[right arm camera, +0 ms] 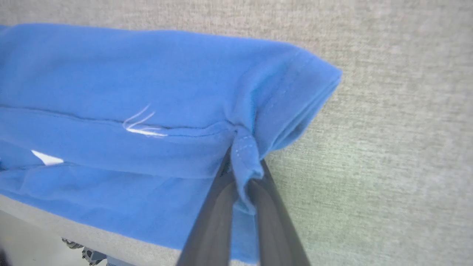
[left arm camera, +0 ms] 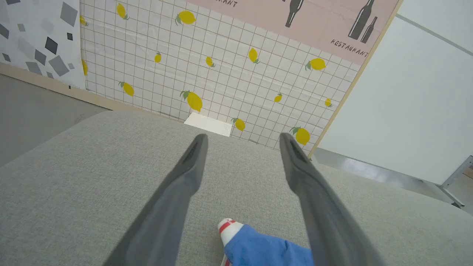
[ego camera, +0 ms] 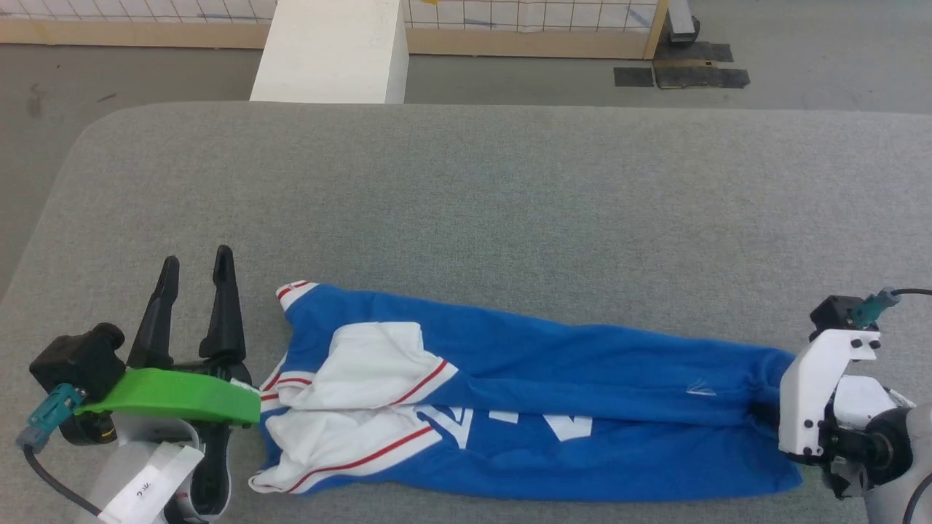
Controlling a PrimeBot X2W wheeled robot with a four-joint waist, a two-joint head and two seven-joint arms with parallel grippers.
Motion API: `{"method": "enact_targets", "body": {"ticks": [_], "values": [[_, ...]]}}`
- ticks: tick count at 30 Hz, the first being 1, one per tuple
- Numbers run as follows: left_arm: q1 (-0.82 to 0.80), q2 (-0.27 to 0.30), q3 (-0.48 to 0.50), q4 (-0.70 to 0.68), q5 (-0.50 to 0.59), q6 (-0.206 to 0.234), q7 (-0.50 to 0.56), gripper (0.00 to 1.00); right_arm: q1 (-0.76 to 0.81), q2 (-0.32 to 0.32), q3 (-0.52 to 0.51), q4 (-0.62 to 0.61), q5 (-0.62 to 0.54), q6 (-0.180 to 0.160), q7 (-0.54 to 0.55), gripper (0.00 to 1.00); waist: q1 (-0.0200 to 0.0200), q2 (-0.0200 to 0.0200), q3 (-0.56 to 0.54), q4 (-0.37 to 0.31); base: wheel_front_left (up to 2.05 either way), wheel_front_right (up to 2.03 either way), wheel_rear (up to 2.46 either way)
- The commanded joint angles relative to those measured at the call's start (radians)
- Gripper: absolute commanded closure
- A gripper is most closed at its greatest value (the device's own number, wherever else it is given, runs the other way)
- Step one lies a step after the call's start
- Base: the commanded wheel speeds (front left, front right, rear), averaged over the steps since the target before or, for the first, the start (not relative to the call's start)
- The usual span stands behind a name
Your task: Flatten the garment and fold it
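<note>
Head view, lower frame: the bright blue jersey T-shirt with white, red-striped sleeves (ego camera: 553,378) lies in a long band on the grey fabric desk (ego camera: 510,182). Left gripper (ego camera: 197,256), lower left, stands apart and empty beside the sleeves; right gripper (right arm camera: 242,173), lower right, pinches the blue hem.

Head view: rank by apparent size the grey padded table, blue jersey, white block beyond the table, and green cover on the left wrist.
1. grey padded table
2. blue jersey
3. white block, farther off, so possibly bigger than it looks
4. green cover, nearest the camera
</note>
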Motion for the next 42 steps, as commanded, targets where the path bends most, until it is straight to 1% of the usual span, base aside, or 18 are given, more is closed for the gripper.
{"method": "enact_targets", "body": {"ticks": [1, 7, 13, 19, 22, 25, 29, 33, 35, 36, 40, 42], "values": [[0.007, -0.004, 0.006, 0.000, 0.005, -0.004, -0.004, 0.00, -0.008, -0.011, -0.021, 0.004, -0.014, -0.002, 0.004, 1.00, 0.0000, 0.0000, -0.001, -0.001, 0.00, 0.00, 0.00], [0.010, -0.004, 0.006, 0.000, 0.005, -0.005, -0.004, 0.00, -0.008, -0.037, -0.123, -0.001, -0.058, -0.002, 0.016, 1.00, 0.0000, 0.0000, -0.009, 0.001, 0.00, 0.00, 0.00], [0.016, 0.001, 0.005, -0.005, 0.003, -0.003, -0.002, 0.00, 0.004, -0.065, -0.238, -0.023, -0.136, -0.002, 0.034, 1.00, 0.0000, 0.0000, -0.014, 0.004, 0.00, 0.00, 0.00], [0.024, 0.006, 0.005, -0.014, 0.001, 0.002, 0.000, 0.00, 0.007, -0.070, -0.338, -0.044, -0.216, -0.002, 0.036, 1.00, 0.0000, 0.0000, -0.016, 0.004, 0.00, 0.00, 0.00], [0.030, 0.006, 0.005, -0.016, -0.002, 0.003, 0.000, 0.00, 0.005, -0.060, -0.365, -0.060, -0.251, -0.002, 0.036, 1.00, 0.0000, 0.0000, -0.018, 0.003, 0.00, 0.00, 0.00], [0.035, 0.006, 0.004, -0.017, -0.005, 0.005, 0.000, 0.00, 0.001, -0.051, -0.367, -0.075, -0.262, -0.002, 0.046, 1.00, 0.0000, 0.0000, -0.022, 0.001, 0.00, 0.00, 0.00], [0.042, 0.007, 0.002, -0.014, -0.008, 0.005, 0.001, 0.00, -0.001, -0.050, -0.317, -0.104, -0.248, -0.002, 0.079, 1.00, 0.0000, 0.0000, -0.033, -0.003, 0.00, 0.00, 0.00], [0.054, 0.007, 0.001, -0.012, -0.010, 0.009, 0.002, 0.00, 0.008, -0.068, -0.229, -0.156, -0.207, -0.002, 0.160, 1.00, 0.0000, 0.0000, -0.055, -0.010, 0.00, 0.00, 0.00], [0.060, 0.008, 0.001, -0.013, -0.011, 0.011, 0.003, 0.00, 0.016, -0.085, -0.179, -0.194, -0.184, -0.002, 0.212, 1.00, 0.0000, 0.0000, -0.065, -0.013, 0.00, 0.00, 0.00], [0.069, 0.010, 0.002, -0.012, -0.013, 0.015, 0.004, 0.00, 0.022, -0.107, -0.109, -0.263, -0.144, -0.002, 0.295, 1.00, 0.0000, 0.0000, -0.081, -0.019, 0.00, 0.00, 0.00], [0.076, 0.011, 0.002, -0.019, -0.014, 0.023, 0.007, 0.00, 0.016, -0.116, -0.027, -0.355, -0.087, -0.002, 0.371, 1.00, 0.0000, 0.0000, -0.091, -0.025, 0.00, 0.00, 0.00], [0.078, 0.013, 0.003, -0.026, -0.014, 0.028, 0.009, 0.00, 0.005, -0.112, 0.020, -0.392, -0.058, -0.002, 0.389, 1.00, 0.0000, 0.0000, -0.092, -0.027, 0.00, 0.00, 0.00]]}}
